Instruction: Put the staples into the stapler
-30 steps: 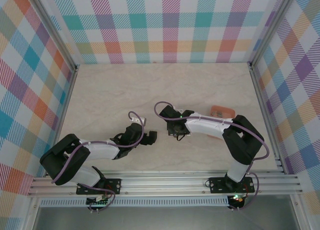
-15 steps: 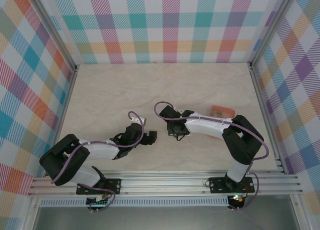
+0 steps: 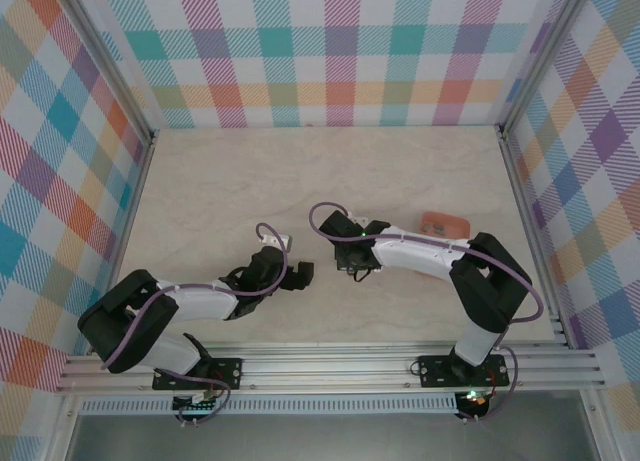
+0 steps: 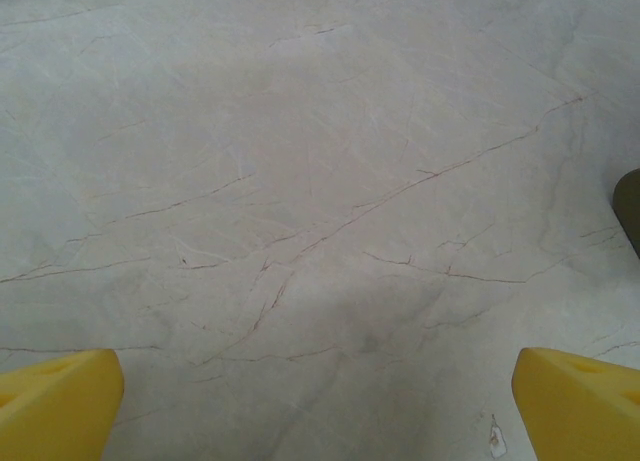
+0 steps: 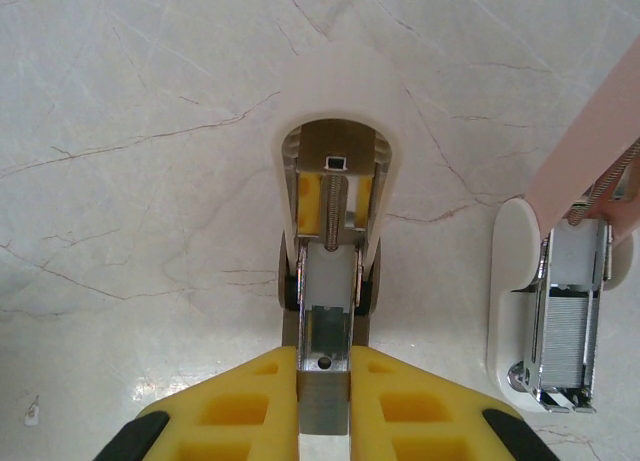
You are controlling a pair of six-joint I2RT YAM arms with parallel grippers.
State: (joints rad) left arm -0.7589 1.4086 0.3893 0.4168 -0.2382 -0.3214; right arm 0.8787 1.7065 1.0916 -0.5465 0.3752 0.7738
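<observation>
The opened stapler (image 5: 336,146) lies lengthwise in the right wrist view, its white shell up, with a spring and a white pusher in the metal channel. My right gripper (image 5: 325,373) is shut on the stapler itself, at the grey metal near end of that channel. From above, the right gripper (image 3: 355,268) sits at the table's middle. My left gripper (image 3: 301,274) waits just to its left. In its own wrist view the left gripper (image 4: 320,411) is open over bare marble, with nothing between its yellow fingertips (image 4: 55,406).
A salmon-orange tray (image 3: 445,223) rests behind the right forearm. To the right of the held stapler lies a second opened piece (image 5: 555,321) with a white base, a pink lid and a metal channel full of staples. Checked walls enclose the table.
The right arm's elbow has drifted slightly to the right. Both grippers stay about where they were, and the left arm is still.
</observation>
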